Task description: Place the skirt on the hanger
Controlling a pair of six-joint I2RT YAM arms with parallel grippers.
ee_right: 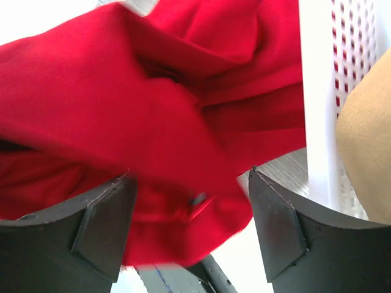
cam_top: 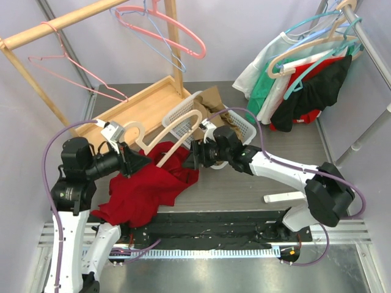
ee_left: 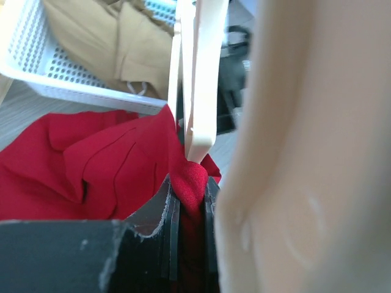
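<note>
While the red skirt (cam_top: 149, 183) lies crumpled toward the table's (cam_top: 244, 189) near left corner, the left gripper (ee_left: 190, 194) is clamped on one fold. A cream hanger (cam_top: 174, 146) is up off the table, one end tucked into the cloth. The right gripper (ee_right: 190, 183) hangs with jaws apart over the skirt's right edge, just beside a white basket (cam_top: 183, 116).

No text, label, brand, number or sign can be read in any of the three views.
</note>
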